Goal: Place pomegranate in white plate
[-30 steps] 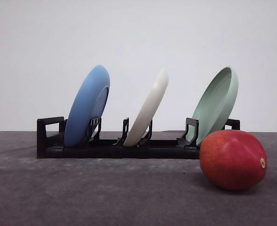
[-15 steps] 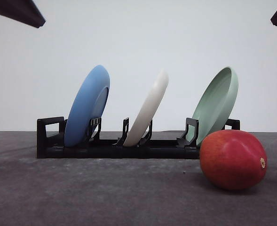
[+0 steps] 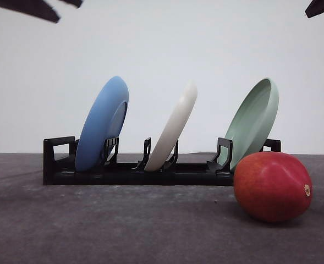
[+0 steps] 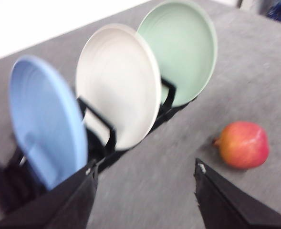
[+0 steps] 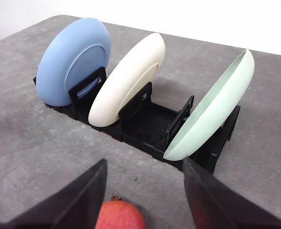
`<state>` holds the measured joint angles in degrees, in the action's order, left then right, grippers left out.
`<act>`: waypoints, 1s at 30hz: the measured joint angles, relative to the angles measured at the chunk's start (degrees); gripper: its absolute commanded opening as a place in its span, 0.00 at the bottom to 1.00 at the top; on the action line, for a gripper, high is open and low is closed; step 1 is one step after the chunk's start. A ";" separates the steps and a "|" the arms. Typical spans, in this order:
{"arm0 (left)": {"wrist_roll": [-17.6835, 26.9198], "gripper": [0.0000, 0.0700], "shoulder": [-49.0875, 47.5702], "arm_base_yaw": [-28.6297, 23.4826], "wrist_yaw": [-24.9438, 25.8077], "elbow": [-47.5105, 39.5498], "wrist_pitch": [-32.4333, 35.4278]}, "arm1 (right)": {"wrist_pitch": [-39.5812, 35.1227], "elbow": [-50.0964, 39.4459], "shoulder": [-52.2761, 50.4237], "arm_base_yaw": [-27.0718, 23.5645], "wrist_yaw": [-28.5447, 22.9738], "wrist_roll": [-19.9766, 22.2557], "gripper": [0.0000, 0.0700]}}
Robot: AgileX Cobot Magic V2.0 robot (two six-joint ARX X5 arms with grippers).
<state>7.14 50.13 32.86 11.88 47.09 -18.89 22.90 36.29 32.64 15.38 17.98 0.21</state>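
both arms have just dropped into sight, so the reach is only starting: the right gripper [image 5: 145, 200] hangs wide open and empty right above the pomegranate [image 5: 119, 215], the left gripper [image 4: 145, 191] equally open, with the white plate [image 5: 126, 86] racked ahead.

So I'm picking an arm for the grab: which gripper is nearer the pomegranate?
Right. The right gripper hangs open just above the pomegranate; the left gripper hangs open near the rack, the fruit off to one side.
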 measured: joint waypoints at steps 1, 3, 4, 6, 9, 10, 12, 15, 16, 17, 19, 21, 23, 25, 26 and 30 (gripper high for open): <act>0.02 0.56 0.87 0.83 -0.02 0.05 1.51 | 0.00 0.00 0.00 0.00 0.00 0.00 0.46; 0.09 0.56 3.10 2.78 -0.04 0.11 4.67 | 0.00 0.00 0.00 0.00 0.00 0.00 0.46; 0.15 0.56 4.32 3.79 -0.09 0.11 6.33 | -0.02 0.00 0.00 0.00 0.00 0.00 0.46; 0.22 0.56 7.17 5.81 -0.84 0.13 9.81 | 0.00 0.00 0.00 0.00 0.00 0.00 0.46; 0.33 0.56 11.56 8.28 -3.63 0.18 14.69 | 0.00 0.00 0.00 0.00 0.00 0.00 0.46; 0.33 0.56 13.31 9.10 -4.71 0.37 16.09 | 0.00 0.00 0.00 0.00 0.00 0.00 0.46; 0.28 0.56 16.68 10.62 -7.05 1.16 18.19 | 0.00 0.00 0.00 0.00 0.00 0.00 0.46; -0.12 0.56 21.36 12.77 -10.61 2.74 21.36 | 0.00 0.00 0.00 0.00 0.00 0.00 0.46; -0.36 0.56 22.80 13.36 -11.92 3.23 22.64 | 0.00 0.00 0.00 0.00 0.00 0.00 0.46; -0.61 0.56 24.44 14.00 -13.31 3.71 24.30 | 0.00 0.00 0.00 0.00 0.00 0.00 0.46; -1.15 0.56 27.20 14.91 -15.17 4.85 26.28 | 0.00 0.00 0.00 0.00 0.00 0.00 0.46; -1.66 0.56 30.42 15.81 -17.12 6.79 27.54 | 0.00 0.00 0.00 0.00 0.00 0.00 0.46; -2.09 0.56 33.64 16.56 -20.08 9.08 27.65 | 0.00 0.00 0.00 0.00 0.00 0.00 0.46; -2.45 0.56 36.65 16.90 -23.37 11.39 26.85 | 0.00 0.00 0.00 0.00 0.00 0.00 0.46; -2.83 0.56 38.44 16.92 -24.98 12.90 26.01 | 0.00 0.00 0.00 0.00 0.00 0.00 0.46; -4.81 0.56 44.53 16.79 -29.16 18.67 21.67 | 0.00 0.00 0.00 0.00 0.00 0.00 0.46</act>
<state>2.33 94.65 49.65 -17.28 65.76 2.78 22.90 36.29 32.64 15.38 17.98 0.21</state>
